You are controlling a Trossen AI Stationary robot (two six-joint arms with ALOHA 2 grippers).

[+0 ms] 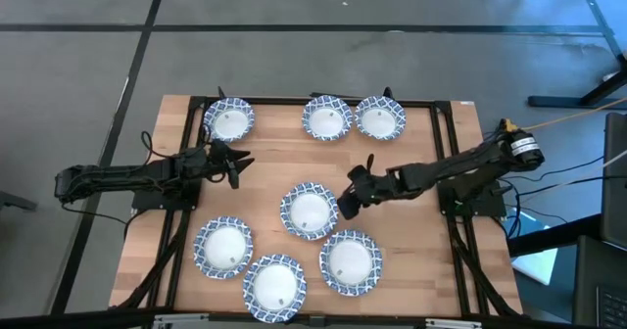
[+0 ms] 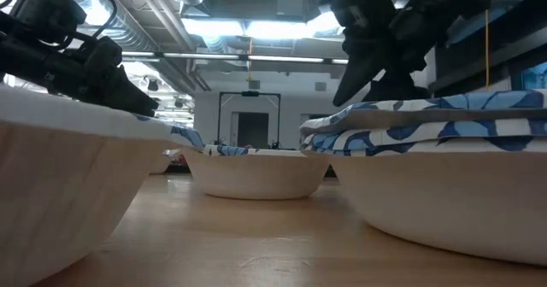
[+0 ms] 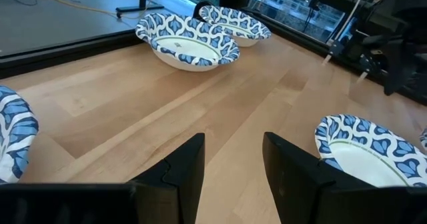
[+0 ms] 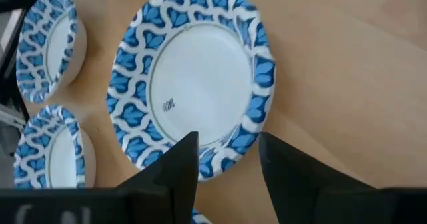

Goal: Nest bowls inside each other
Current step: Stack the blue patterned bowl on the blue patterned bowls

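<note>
From where I stand, the nesting looks only partly done. On the table (image 1: 411, 260) I count seven places with bowls: three along the far side and four nearer the front. In the low view the bowl stack (image 2: 444, 120) on the right shows several rims lying one on another, so some bowls are probably nested already, but I cannot tell how many or in which places. All the rest must still come together into one pile.

The right gripper (image 1: 349, 204) hangs just beside the rim of the middle bowl (image 1: 310, 211); its fingers (image 4: 167, 174) are apart, higher than that rim, and hold nothing. The left gripper (image 1: 238, 164) waits near the far left bowl (image 1: 228, 119), its fingers (image 3: 183, 174) also spread and empty.

There is bare wood between the two groups, enough room to carry a bowl across. The front bowls sit close together, almost touching, and the nearest bowl (image 1: 274, 288) lies near the table edge, so lifting there needs care.
</note>
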